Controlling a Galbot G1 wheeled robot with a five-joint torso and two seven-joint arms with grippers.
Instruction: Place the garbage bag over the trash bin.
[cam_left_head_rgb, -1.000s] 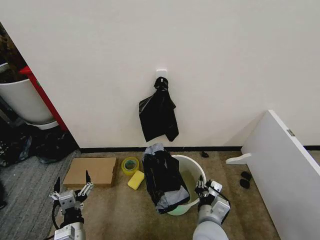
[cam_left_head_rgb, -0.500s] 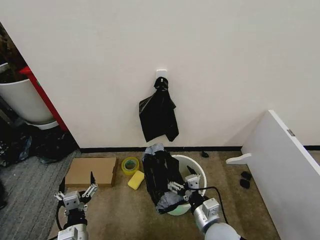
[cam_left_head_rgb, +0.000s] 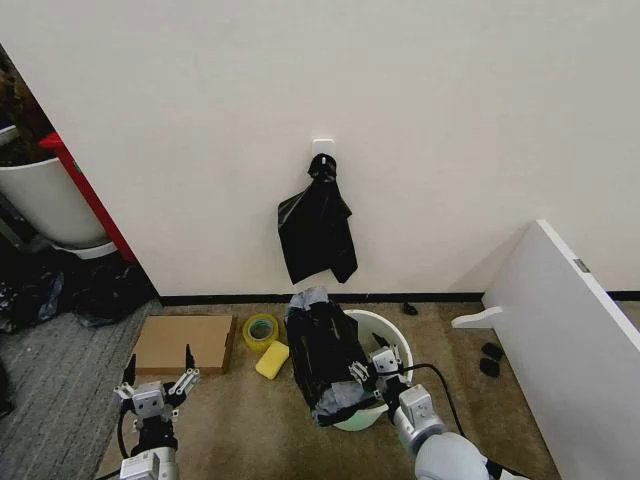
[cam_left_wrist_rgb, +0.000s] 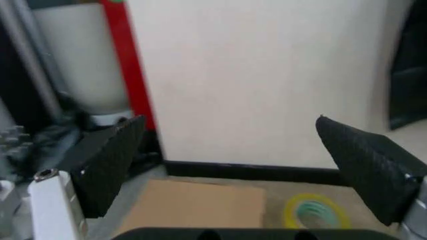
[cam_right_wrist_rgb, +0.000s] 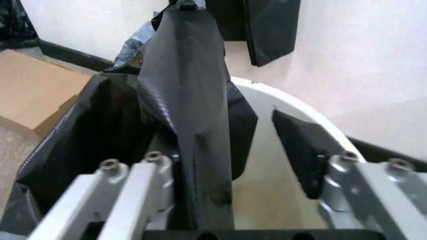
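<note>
Right now I see the garbage bag draped over the 9 o'clock side of the trash bin, which stands on the carpet floor below the wall hook. The far rim of the bin is bare white. My right claw sits at the bin's mouth with its fingers spread, one finger lying against the bag's fold, the other over the bare rim. At the bin's 9 o'clock lie a yellow sponge and a tape roll, then a cardboard sheet. My left claw hangs open, well apart at 8 o'clock.
</note>
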